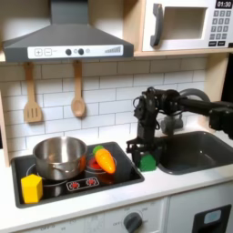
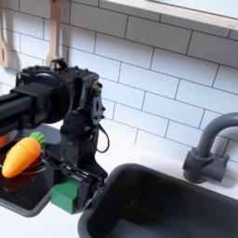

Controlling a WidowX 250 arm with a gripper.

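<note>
My gripper (image 1: pixel 146 153) points straight down at the right edge of the stove top, between the stove and the sink. Between its fingers a small green block (image 1: pixel 146 165) rests on the surface. In the second exterior view the gripper (image 2: pixel 72 178) stands over the same green block (image 2: pixel 64 195), with its fingers on either side of the block's top. Whether they press on it is unclear. An orange carrot (image 1: pixel 106 160) with a green top lies on the stove just left of the gripper, and the carrot (image 2: pixel 20 155) lies at the second exterior view's left.
A steel pot (image 1: pixel 60 156) stands on the stove (image 1: pixel 68 187) and a yellow block (image 1: pixel 32 188) sits at its front left corner. The sink (image 1: pixel 196 150) and the faucet (image 2: pixel 209 149) lie to the right. Two wooden utensils (image 1: pixel 78 91) hang on the tiled wall.
</note>
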